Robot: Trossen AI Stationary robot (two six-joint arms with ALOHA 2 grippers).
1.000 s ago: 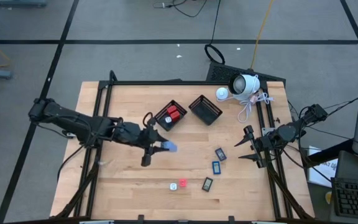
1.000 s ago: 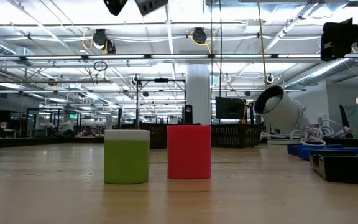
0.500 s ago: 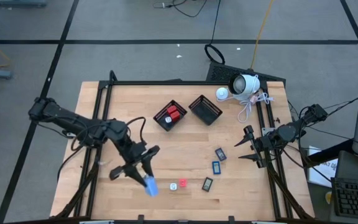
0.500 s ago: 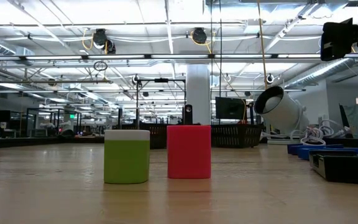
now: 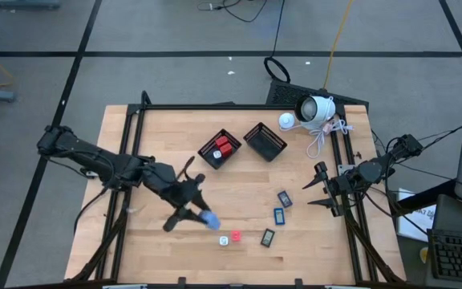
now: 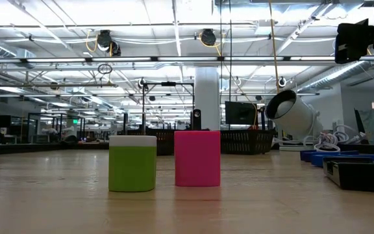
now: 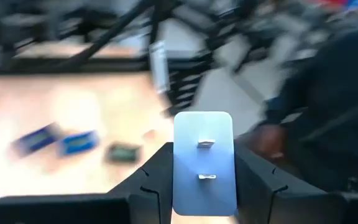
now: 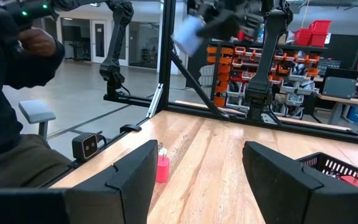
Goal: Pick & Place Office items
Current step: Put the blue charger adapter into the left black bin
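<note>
My left gripper (image 5: 202, 215) hangs over the table's near middle, shut on a pale blue block (image 5: 208, 217); the left wrist view shows the block (image 7: 204, 158) with two metal prongs on its face. A red block (image 5: 236, 238) and a small white-topped bit (image 5: 224, 240) rest on the table just near-right of it. Three dark rectangles, two blue-faced, lie farther right. More red blocks (image 5: 222, 147) sit in the left black mesh basket (image 5: 212, 158). My right gripper (image 5: 314, 189) waits open at the table's right edge. My left gripper pinches the pale blue block by its two long sides (image 7: 178, 180) between its two fingers (image 7: 151, 186), which lie alongside it. The fingers come slanting slightly down, pointing toward the table's near right. The block is lifted clear of the table, its pronged face turned back toward the wrist.
A second black mesh basket (image 5: 265, 141) stands right of the first. A white round device with a cable (image 5: 314, 109) sits at the far right corner. A person in dark clothes (image 8: 8, 87) sits beyond the table's near side. Bare wood lies at the table's left.
My left gripper, still shut on the pale blue block, has swung from just near the left basket toward the table's near edge and turned, then come back a little toward the far right. The block has stayed clear of the table throughout.
</note>
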